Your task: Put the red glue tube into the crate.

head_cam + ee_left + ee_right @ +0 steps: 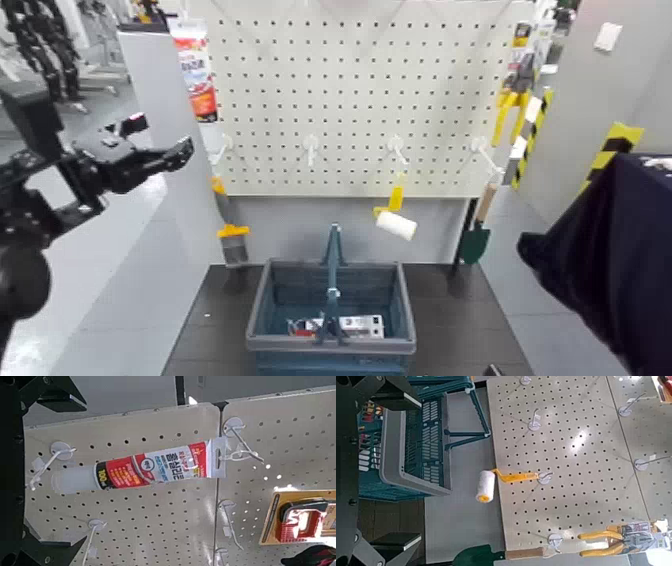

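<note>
The red glue tube [196,72] hangs on a hook at the upper left of the pegboard; in the left wrist view [154,465] it lies across the picture, white nozzle at one end, hang tab on the hook at the other. My left gripper [176,153] is open and empty, raised left of the board, a little below the tube and apart from it. The crate [266,300] stands on the dark table below the board, its central handle upright; it also shows in the right wrist view [395,451]. My right gripper [387,467] is open and empty, held back on the right.
The pegboard [350,100] also carries a white paint roller with yellow handle [396,222], a yellow-handled brush [232,240], a green trowel [476,238] and yellow pliers [508,105]. Small packages [352,325] lie inside the crate. A dark cloth-draped object [610,260] fills the right side.
</note>
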{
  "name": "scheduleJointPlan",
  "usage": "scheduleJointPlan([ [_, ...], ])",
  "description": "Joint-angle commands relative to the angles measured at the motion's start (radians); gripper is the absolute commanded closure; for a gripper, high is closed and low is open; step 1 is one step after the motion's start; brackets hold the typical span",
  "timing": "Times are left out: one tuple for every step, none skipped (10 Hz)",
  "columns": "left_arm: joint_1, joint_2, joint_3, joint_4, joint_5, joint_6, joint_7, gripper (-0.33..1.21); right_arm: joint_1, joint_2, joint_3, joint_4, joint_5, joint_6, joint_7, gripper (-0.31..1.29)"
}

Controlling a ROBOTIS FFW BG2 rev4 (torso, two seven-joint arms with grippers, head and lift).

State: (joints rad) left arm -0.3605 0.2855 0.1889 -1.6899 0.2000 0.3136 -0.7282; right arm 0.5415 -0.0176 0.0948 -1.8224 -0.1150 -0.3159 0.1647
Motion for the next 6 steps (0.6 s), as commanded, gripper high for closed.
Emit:
scheduleJointPlan([
  [-0.086, 0.018, -0.012, 0.102, -0.014, -0.022, -0.033, 0.17, -0.006, 0.001, 0.002, 0.000, 0.000, 0.009, 0.009, 0.14],
  [-0.124, 0.020, -0.025, 0.153, -0.014, -0.033, -0.048, 0.17, -0.008, 0.001, 0.002, 0.002, -0.002, 0.011, 0.012, 0.14],
  [-0.166, 0.021, -0.046, 0.216, -0.013, -0.051, -0.077, 0.18, -0.011, 0.001, 0.002, 0.002, 0.000, 0.015, 0.015, 0.14],
  [-0.195, 0.021, -0.069, 0.256, -0.013, -0.064, -0.085, 0.19, -0.014, -0.001, 0.003, 0.003, -0.002, 0.017, 0.019, 0.14],
  [-0.225, 0.027, -0.094, 0.291, -0.013, -0.067, -0.102, 0.21, -0.017, -0.001, 0.005, 0.003, -0.002, 0.018, 0.021, 0.14],
  [-0.248, 0.034, -0.118, 0.314, -0.008, -0.074, -0.111, 0.21, -0.018, -0.001, 0.005, 0.003, -0.002, 0.021, 0.026, 0.14],
])
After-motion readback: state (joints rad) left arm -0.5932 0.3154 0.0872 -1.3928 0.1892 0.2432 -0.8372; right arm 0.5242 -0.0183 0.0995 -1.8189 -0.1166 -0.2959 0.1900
